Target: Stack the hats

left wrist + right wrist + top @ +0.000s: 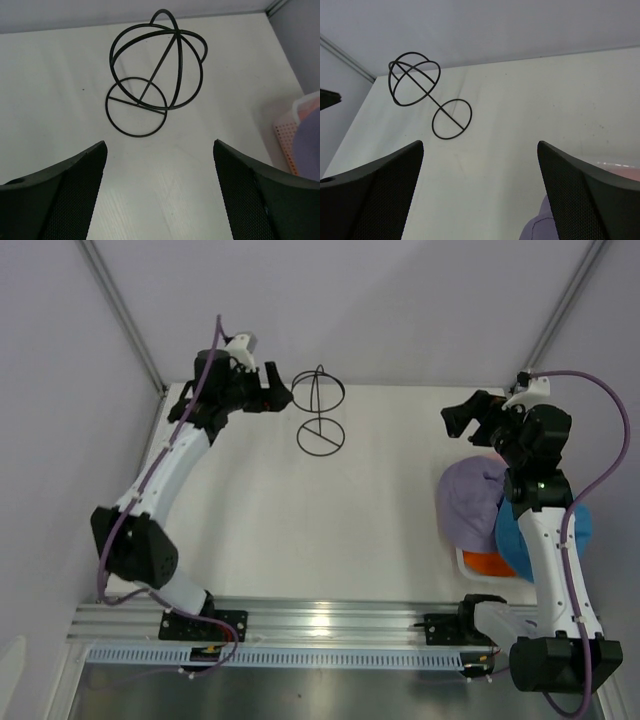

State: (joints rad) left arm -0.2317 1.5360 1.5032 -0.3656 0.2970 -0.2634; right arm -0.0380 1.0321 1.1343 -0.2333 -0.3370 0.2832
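Note:
The hats lie in a heap at the right of the table in the top view. The lavender hat (pixel 468 495) is on top, the blue hat (pixel 510 535) lies partly under my right arm, the orange hat (pixel 488 562) shows at the front, and a sliver of the pink hat (pixel 491 453) shows at the back. My right gripper (pixel 462 420) is open and empty above the table, just behind and left of the heap. Its wrist view shows the lavender hat (pixel 540 227) at the bottom edge. My left gripper (pixel 272 390) is open and empty at the back, just left of the middle, beside the wire stand.
A black wire-frame stand (pixel 320 412) stands at the back middle, and shows in the left wrist view (pixel 152 80) and right wrist view (pixel 420 85). A white basket (pixel 462 562) holds the hats, its pinkish mesh wall (pixel 287 131) at the left wrist view's right edge.

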